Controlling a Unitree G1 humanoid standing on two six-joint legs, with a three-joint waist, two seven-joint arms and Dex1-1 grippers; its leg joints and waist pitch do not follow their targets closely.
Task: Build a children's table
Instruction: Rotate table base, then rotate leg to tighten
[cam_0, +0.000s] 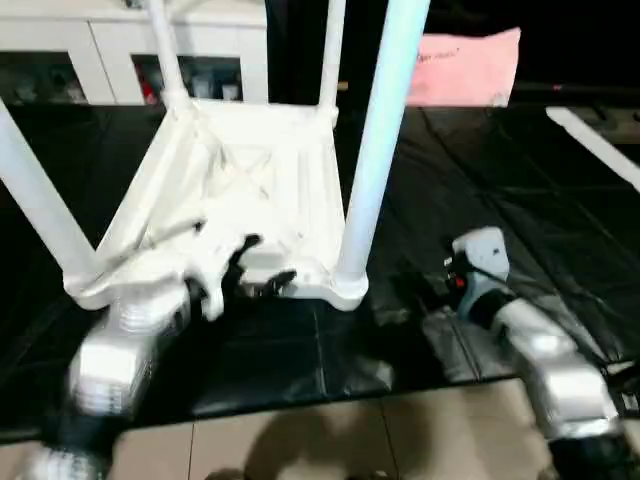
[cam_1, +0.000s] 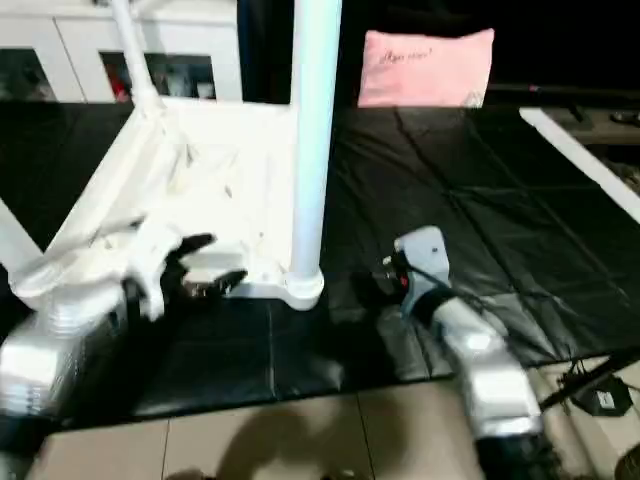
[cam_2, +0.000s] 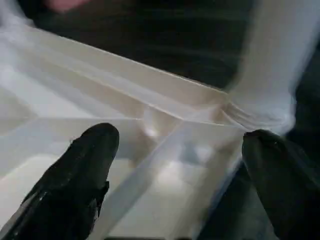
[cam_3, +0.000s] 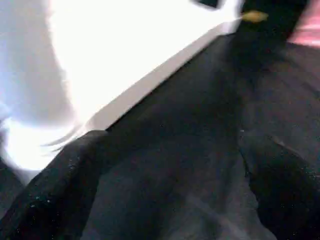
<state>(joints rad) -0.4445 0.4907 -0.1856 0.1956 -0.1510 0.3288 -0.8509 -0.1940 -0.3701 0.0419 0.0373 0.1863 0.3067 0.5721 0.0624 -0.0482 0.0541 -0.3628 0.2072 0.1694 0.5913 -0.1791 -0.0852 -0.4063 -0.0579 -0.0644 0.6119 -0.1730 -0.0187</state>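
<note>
Right now we see the children's table (cam_0: 250, 190) lying upside down on a black sheet (cam_1: 450, 230) spread over the work table, ribbed underside up, with its tube legs rising from the corner sockets. The near-right leg (cam_0: 375, 150) stands tall in the middle of the head views, the near-left leg (cam_0: 40, 205) slants up at the left edge, and two far legs rise behind.

Our left gripper (cam_0: 258, 263) hovers at the near edge of the upturned top, fingers spread wide and grasping nothing. From its wrist we get what the head views cannot give: the two black fingers (cam_2: 82, 175) poised apart over the ribs, with the near-right corner socket (cam_2: 262, 112) just beyond one fingertip.

Our right gripper (cam_3: 170, 190) hangs over the sheet to the right of the table, well apart from it, fingers released and empty; its wrist view catches the base of the near-right leg.

Far off, a pink pillow (cam_1: 427, 66) rests against the dark background, and a white cabinet (cam_0: 120, 50) with glass doors stands at far left.
</note>
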